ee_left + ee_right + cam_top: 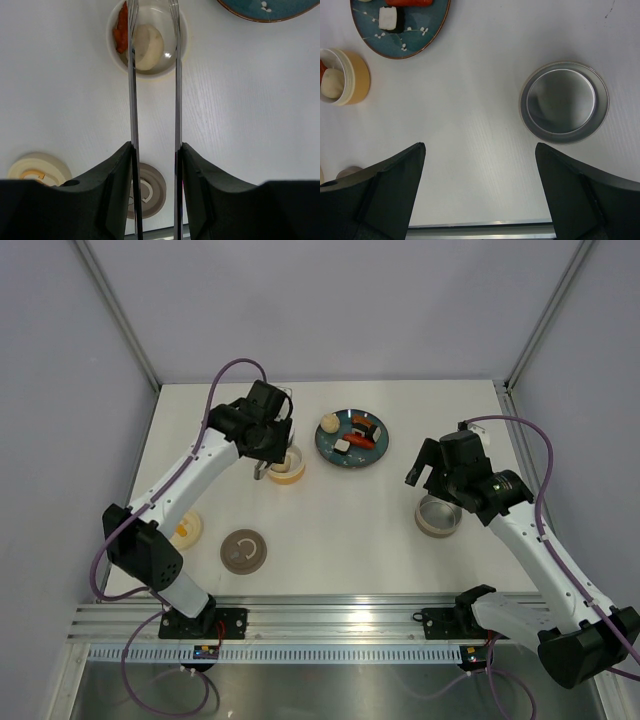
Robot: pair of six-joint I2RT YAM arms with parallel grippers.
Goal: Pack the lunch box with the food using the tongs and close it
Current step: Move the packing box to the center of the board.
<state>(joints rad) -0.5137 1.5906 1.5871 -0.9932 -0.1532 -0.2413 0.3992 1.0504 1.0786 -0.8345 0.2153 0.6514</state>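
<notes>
My left gripper (156,147) is part open, holding the slim metal tongs (132,100), one arm against each finger. Both arms reach out over the round tan lunch box (116,47) and end past its far rim. In the box lie a cream bun (147,41) and a red-orange sausage (121,30); the bun sits between the tong arms, and I cannot tell whether they touch it. From above, the left gripper (270,445) hangs at the box (287,466). More food lies on the teal plate (330,447): a bun (328,423), sausages (365,422) and sushi (343,446). My right gripper (480,150) is open and holds nothing.
A silver round container (438,517) stands under the right gripper (437,480), at the right in the right wrist view (565,102). A brown lid (244,550) and a cream lid (185,530) lie at the near left. The aluminium rail (330,618) borders the near edge.
</notes>
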